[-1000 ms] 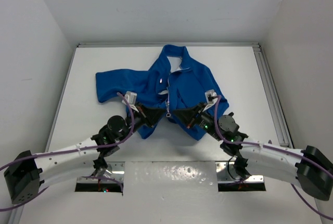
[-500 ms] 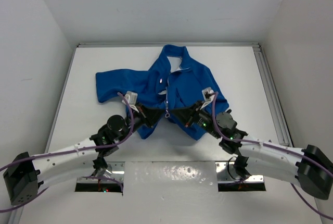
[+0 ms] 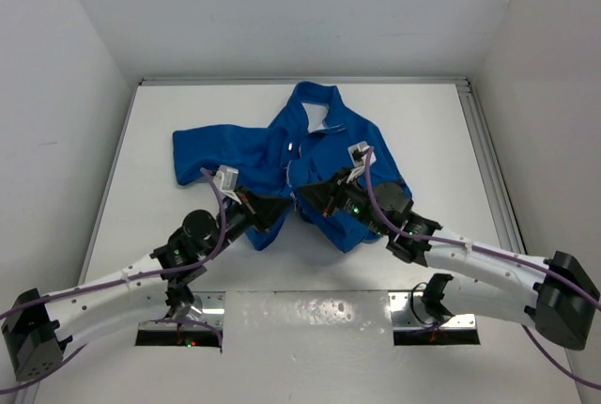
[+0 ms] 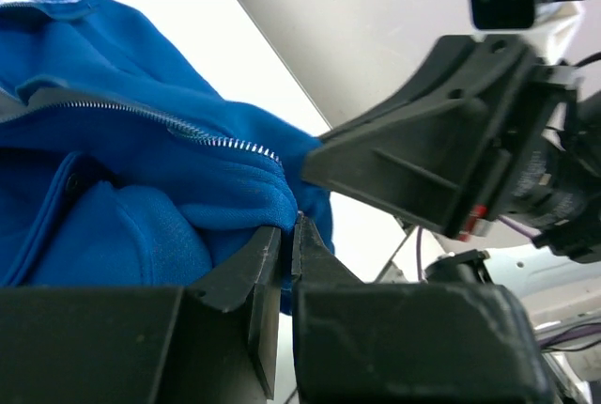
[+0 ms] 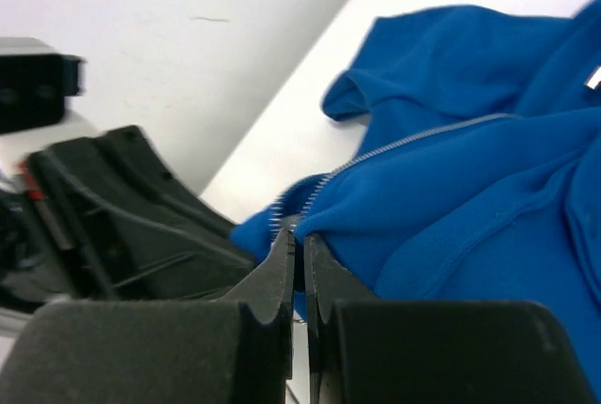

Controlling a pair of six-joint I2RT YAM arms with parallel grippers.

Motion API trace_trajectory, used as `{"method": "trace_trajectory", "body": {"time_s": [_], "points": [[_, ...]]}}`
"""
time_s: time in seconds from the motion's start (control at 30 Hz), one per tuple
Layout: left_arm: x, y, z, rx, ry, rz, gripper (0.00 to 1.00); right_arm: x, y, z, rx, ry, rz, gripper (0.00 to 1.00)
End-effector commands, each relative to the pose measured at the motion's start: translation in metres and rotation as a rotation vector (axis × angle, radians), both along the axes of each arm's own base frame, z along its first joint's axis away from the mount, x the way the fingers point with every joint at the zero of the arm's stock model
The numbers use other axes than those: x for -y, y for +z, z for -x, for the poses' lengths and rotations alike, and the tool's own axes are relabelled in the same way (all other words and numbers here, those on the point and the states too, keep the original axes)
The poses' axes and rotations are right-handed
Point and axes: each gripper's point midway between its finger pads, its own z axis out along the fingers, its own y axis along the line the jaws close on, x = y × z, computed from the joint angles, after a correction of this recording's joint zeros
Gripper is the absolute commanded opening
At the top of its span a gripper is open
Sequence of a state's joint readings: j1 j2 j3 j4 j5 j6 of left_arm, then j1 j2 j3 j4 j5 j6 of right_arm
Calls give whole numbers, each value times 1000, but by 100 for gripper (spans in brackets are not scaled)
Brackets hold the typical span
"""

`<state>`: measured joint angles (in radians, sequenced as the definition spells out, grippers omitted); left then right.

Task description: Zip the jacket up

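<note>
Royal-blue fleece jacket (image 3: 329, 146) lies spread on the white table (image 3: 188, 113). Its collar (image 3: 315, 96) is at the far side and 1 sleeve (image 3: 202, 150) is stretched out to the left. The front is parted below the collar, with pale lining showing there.

Both arms reach in over the near hem and meet at the bottom end of the zipper (image 4: 178, 123).

Left gripper (image 3: 285, 205): jaws pressed together, with a fold of the blue hem pinched between the tips. In the left wrist view a row of silver teeth runs down to just above that pinch.

Right gripper (image 3: 303, 196): jaws likewise drawn tight on the jacket's lower edge, right at the zipper's foot, seen close in the right wrist view.

The 2 grippers sit just beside each other, fingertips nearly facing.

Pocket detail is too small to tell.
</note>
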<state>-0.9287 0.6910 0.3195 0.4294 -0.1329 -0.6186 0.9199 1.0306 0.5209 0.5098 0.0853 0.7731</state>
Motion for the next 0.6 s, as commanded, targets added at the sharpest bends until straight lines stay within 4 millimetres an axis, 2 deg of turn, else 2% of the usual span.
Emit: {"method": "trace_trajectory", "body": {"time_s": [0.0, 0.13, 0.2, 0.33, 0.4, 0.5, 0.57], "points": [[12, 19, 26, 4, -146, 66, 0, 5, 14, -17, 51, -86, -9, 0], [13, 20, 35, -6, -190, 86, 0, 15, -8, -20, 36, -128, 26, 0], [13, 16, 36, -23, -190, 72, 0, 17, -9, -20, 44, -134, 34, 0], [9, 0, 34, -55, -162, 59, 0, 16, 10, -10, 75, -86, 18, 0], [7, -7, 33, -76, -152, 40, 0, 15, 27, -3, 92, -49, -13, 0], [6, -17, 28, -99, -124, 16, 0, 16, 35, 4, 88, -19, -12, 0], [9, -15, 29, -101, -138, 35, 0, 17, 38, 2, 92, -36, -8, 0]]}}
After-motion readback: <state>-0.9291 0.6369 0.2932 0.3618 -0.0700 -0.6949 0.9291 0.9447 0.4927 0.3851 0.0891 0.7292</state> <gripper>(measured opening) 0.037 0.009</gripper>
